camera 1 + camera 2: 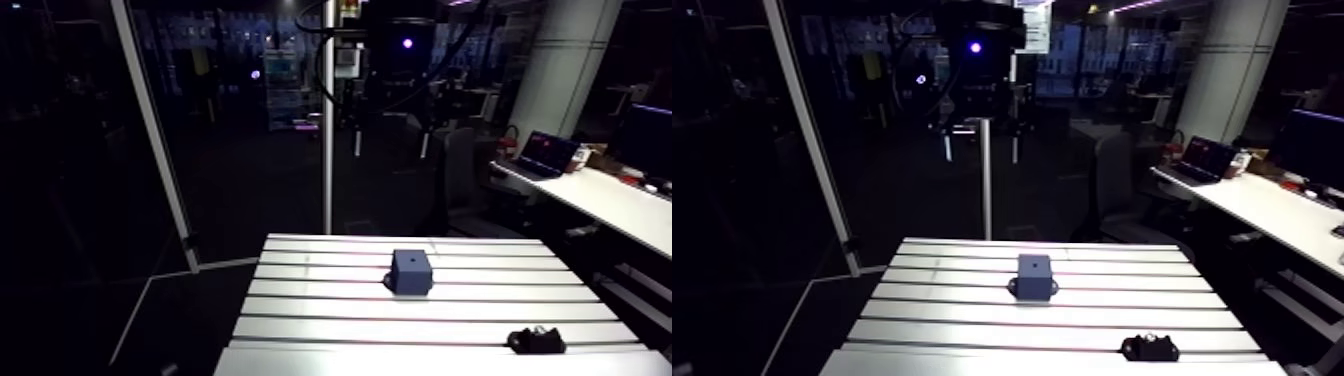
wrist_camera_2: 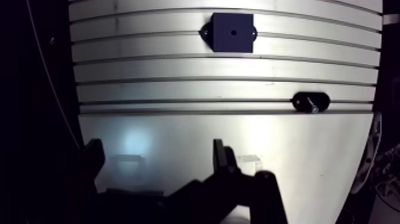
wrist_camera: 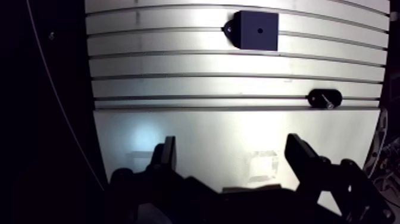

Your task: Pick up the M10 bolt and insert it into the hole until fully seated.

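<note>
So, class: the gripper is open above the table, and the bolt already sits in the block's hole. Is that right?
No. The bolt lies in a small black holder, apart from the block, whose hole is empty. The wrist view shows it. The gripper is open above the table.
</note>
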